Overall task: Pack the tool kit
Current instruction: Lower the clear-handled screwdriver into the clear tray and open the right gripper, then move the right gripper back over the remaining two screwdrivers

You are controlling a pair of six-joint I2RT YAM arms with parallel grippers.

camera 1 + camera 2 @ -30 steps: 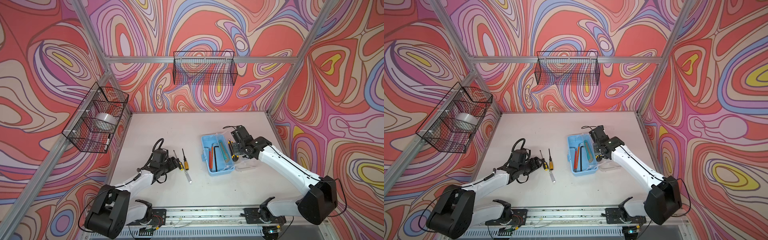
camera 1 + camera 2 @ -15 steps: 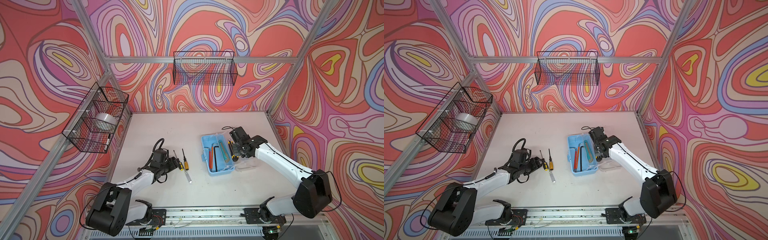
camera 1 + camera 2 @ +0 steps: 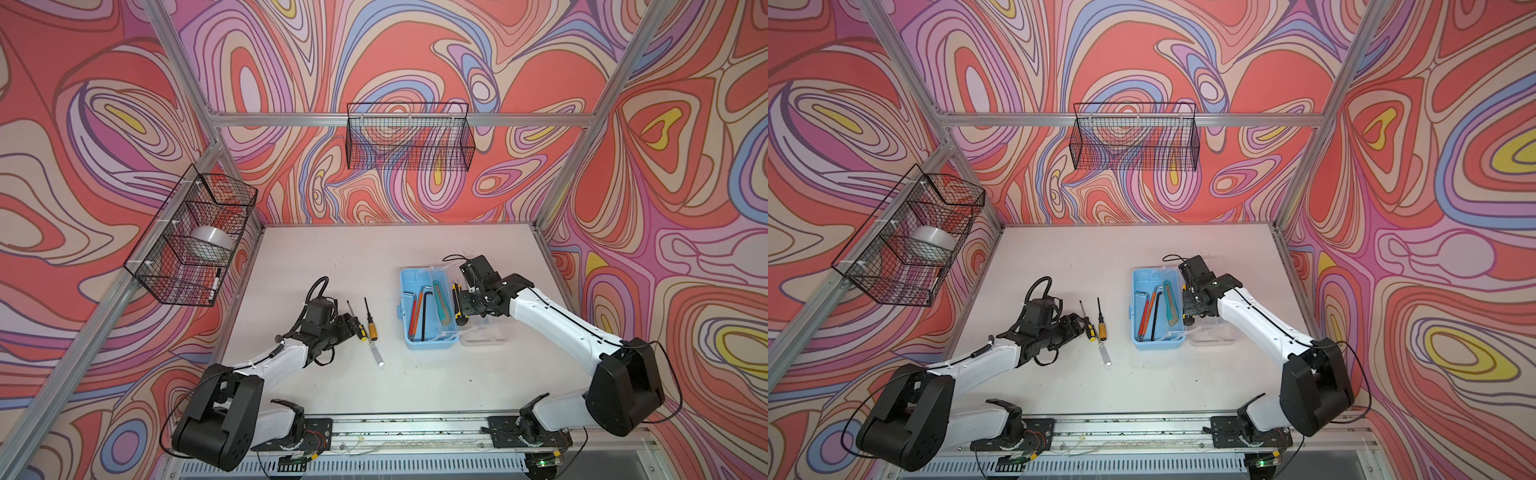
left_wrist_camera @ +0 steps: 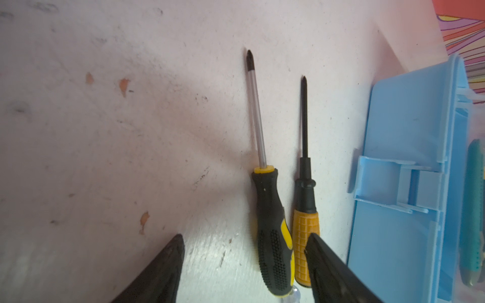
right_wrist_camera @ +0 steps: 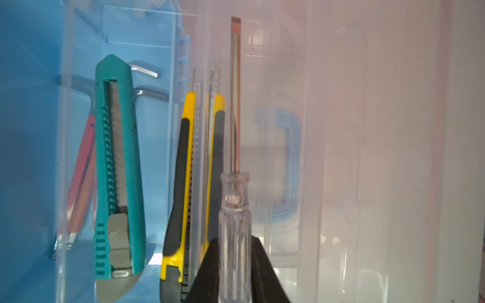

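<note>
Both top views hide the tips of the right claw; its wrist view shows them pinching a clear-handled screwdriver over the clear lid open beside the light-blue plastic box, right of centre on the counter. The left claw stands wide, straddling a black-and-yellow screwdriver.

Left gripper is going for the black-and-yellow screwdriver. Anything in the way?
Nothing visible stands between them: the open left gripper frames the handle of the black-and-yellow screwdriver. The orange-handled screwdriver lies close beside it, its handle partly behind one finger, so a closing grasp might catch both.
</note>
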